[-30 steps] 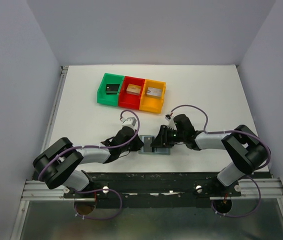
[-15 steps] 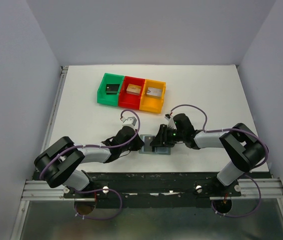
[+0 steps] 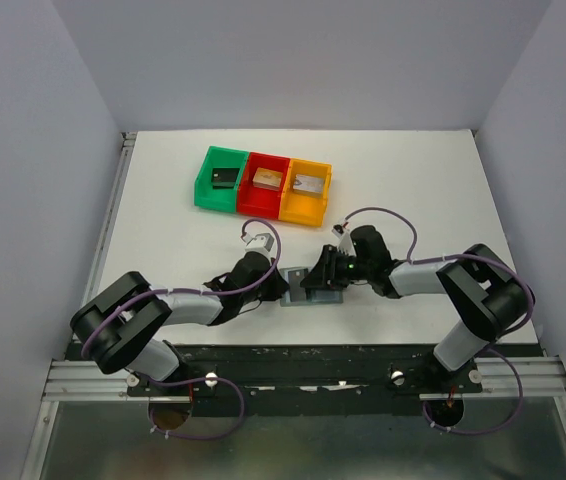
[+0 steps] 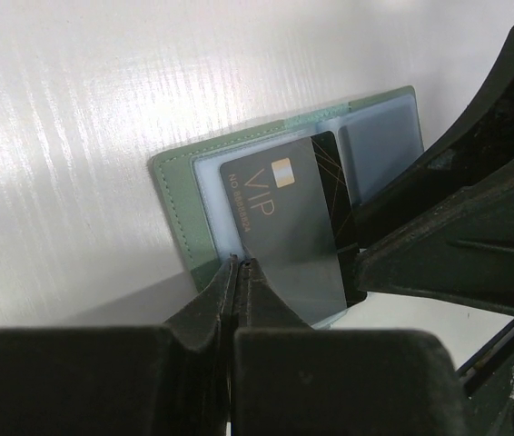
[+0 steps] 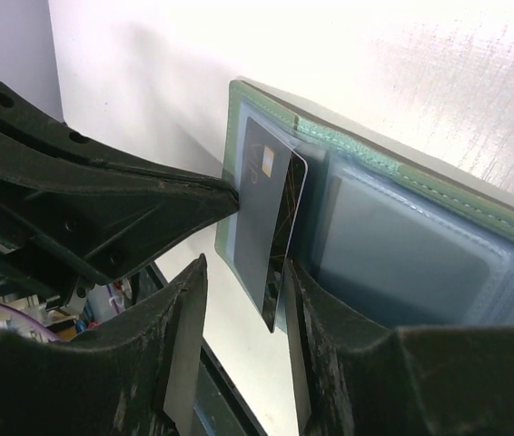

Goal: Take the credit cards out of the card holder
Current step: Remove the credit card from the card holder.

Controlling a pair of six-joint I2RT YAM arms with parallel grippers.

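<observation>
Black VIP card (image 4: 280,227) sits askew in the open card holder (image 4: 173,195) on the white table (image 3: 413,180). Its long axis runs across the holder's length, and the holder's left edge is pinched by the left gripper (image 4: 239,265). The right gripper (image 5: 246,277) has its jaws parted, straddling the card's edge. The top view partly hides the card; both wrist views show it.

Card holder (image 4: 177,204) open on table (image 3: 423,180), near front edge, between left fingers (image 4: 210,309) and right fingers (image 5: 180,336). Credit card (image 4: 284,227) partly out of its left pocket. Three bins (image 3: 261,207) behind, side by side.
</observation>
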